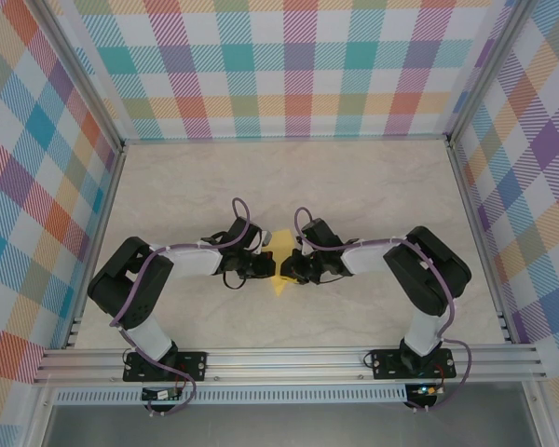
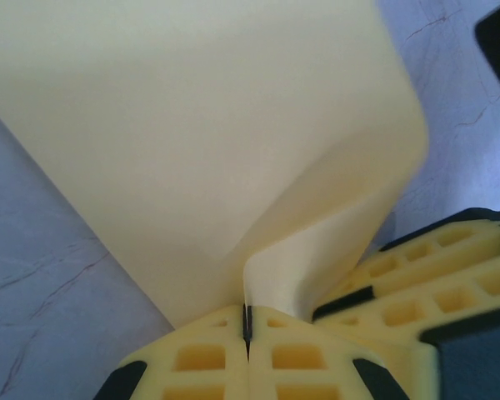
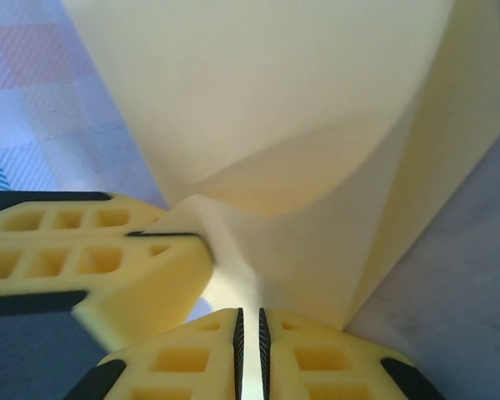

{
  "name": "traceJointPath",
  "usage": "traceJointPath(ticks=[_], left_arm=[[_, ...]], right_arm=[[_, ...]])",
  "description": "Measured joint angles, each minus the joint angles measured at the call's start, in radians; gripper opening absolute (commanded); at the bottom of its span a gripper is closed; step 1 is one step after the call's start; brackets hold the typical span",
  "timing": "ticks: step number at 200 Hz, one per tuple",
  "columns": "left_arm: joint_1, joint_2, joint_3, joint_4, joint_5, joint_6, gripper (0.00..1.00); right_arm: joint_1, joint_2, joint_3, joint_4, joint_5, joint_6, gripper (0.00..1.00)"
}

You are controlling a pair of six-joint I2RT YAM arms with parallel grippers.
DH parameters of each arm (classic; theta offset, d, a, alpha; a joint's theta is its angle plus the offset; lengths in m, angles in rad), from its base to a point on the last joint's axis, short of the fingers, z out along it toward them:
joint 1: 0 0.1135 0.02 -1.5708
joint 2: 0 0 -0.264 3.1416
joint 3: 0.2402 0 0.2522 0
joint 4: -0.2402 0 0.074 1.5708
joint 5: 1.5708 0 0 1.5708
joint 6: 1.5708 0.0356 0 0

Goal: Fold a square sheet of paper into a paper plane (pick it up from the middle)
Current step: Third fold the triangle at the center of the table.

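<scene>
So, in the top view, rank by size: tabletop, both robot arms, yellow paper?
Largest: pale marble-patterned tabletop.
Then: black-and-white left arm and right arm, alike.
Smallest: thin yellow sheet of paper, partly hidden by the arms.

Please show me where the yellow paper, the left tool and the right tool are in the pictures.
yellow paper (image 2: 217, 125), left wrist view, on its broad flat face.
left tool (image 2: 247, 323), left wrist view, between its closed fingertips.
right tool (image 3: 250, 321), right wrist view, between its fingertips.
</scene>
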State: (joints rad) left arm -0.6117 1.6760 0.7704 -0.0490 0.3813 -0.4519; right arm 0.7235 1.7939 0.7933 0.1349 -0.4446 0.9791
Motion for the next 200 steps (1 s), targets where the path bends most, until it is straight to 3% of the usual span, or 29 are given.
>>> traceJointPath(ticks=[65,137,200], left_arm=[[0.0,0.001,0.004,-0.004,0.0,0.004,0.03],[0.0,0.001,0.007,-0.011,-0.001,0.008,0.03],[0.0,0.001,0.007,-0.012,-0.001,0.011,0.02]], right_arm=[[-0.006,-0.008,0.005,-0.015,-0.002,-0.006,0.17],[-0.082,-0.035,0.065,-0.061,-0.003,-0.054,0.16],[-0.089,0.048,0.09,-0.077,0.004,-0.077,0.16]])
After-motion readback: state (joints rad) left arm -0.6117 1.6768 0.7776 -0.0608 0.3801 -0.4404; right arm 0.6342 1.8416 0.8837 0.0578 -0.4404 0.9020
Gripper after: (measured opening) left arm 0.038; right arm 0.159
